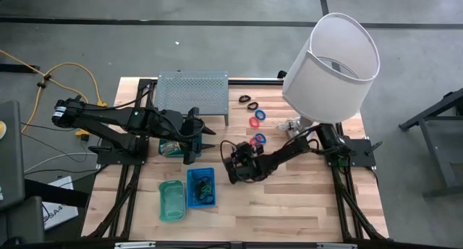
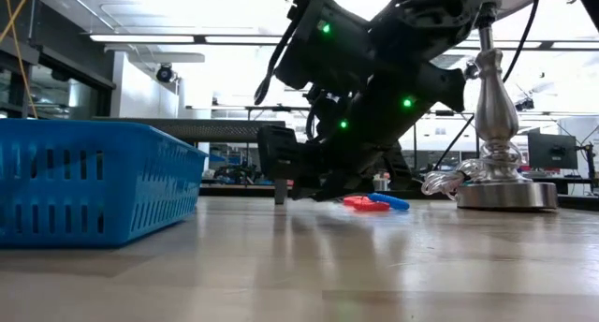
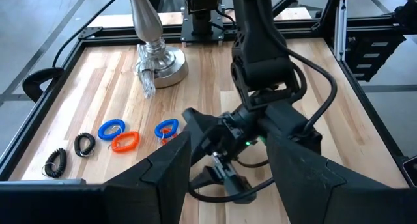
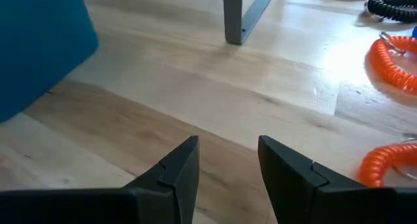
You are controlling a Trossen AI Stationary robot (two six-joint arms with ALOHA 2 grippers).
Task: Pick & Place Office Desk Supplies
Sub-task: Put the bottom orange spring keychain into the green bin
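The left claw is held with its fingers apart and empty, just in front of the grey rack. Below it, a green tray is seen to hold little, while the blue basket beside it holds a few dark items, so some sorting looks done. The right claw is lowered close to the counter right of the basket, fingers apart, nothing gripped. Red and blue coil rings and black loops are left loose near the lamp; much is judged to remain.
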